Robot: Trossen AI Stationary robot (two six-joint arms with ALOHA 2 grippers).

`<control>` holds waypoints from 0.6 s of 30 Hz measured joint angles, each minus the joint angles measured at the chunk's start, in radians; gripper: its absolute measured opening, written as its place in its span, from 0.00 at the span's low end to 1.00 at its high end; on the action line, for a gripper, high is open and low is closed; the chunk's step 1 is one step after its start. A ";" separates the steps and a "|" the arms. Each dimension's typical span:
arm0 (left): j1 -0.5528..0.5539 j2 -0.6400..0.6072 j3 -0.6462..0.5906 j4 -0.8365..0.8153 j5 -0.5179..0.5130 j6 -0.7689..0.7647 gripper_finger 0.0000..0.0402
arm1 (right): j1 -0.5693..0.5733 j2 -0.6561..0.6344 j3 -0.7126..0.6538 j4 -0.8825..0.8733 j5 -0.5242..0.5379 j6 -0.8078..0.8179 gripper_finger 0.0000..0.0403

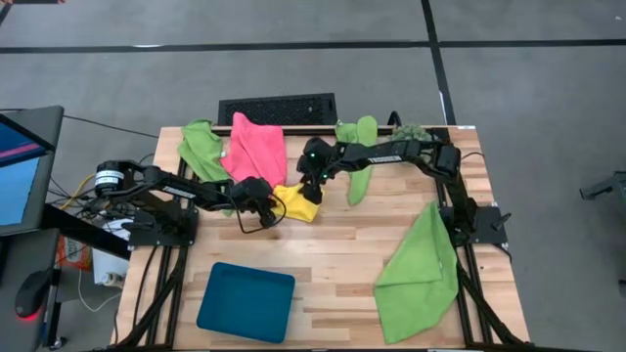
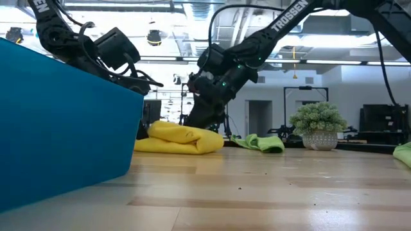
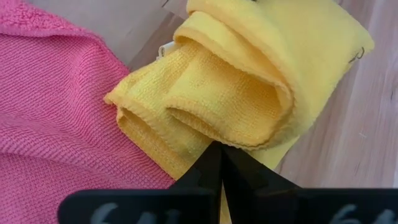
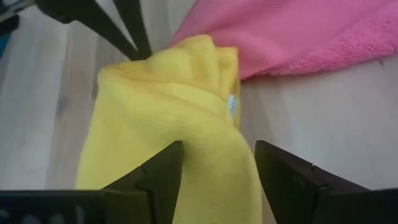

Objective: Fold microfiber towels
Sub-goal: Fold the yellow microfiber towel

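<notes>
A yellow towel (image 1: 298, 205), folded into a thick bundle, lies on the wooden table just near of a flat hot pink towel (image 1: 256, 147). My left gripper (image 1: 275, 202) is shut, with its tips at the bundle's left end (image 3: 205, 140). My right gripper (image 4: 217, 171) comes in from the far right, slanting down. It is open, with one finger over the bundle's right end (image 4: 214, 180) and the other just past its far edge. Lime green towels lie at the far left (image 1: 201, 147), far middle (image 1: 360, 166) and near right (image 1: 421, 269). My left gripper's shut fingertips (image 3: 219, 155) rest on the yellow towel's bottom layer at its left end, slanting down from the table's left. Whether a layer is pinched between them, I cannot tell. The towel lies on the table. Whether my right gripper's fingers (image 4: 158, 174) touch the bundle, I cannot tell.
A dark teal tray (image 1: 245, 301) stands near the front left and fills the left of the low view (image 2: 58, 122). A small spiky plant in a pot (image 2: 318, 125) stands at the far right. Bare wood lies between the tray and the near-right green towel.
</notes>
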 joint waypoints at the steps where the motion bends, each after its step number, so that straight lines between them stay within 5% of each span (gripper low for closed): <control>1: 0.000 0.000 0.000 0.000 0.000 0.003 0.00 | -0.001 0.005 0.000 0.003 -0.001 0.005 0.56; 8: 0.000 0.000 0.000 0.000 0.000 0.016 0.00 | 0.009 0.005 0.000 -0.001 0.000 0.001 0.54; 18: 0.000 0.000 0.000 0.000 0.000 0.025 0.00 | 0.014 0.005 0.000 0.000 -0.001 -0.016 0.22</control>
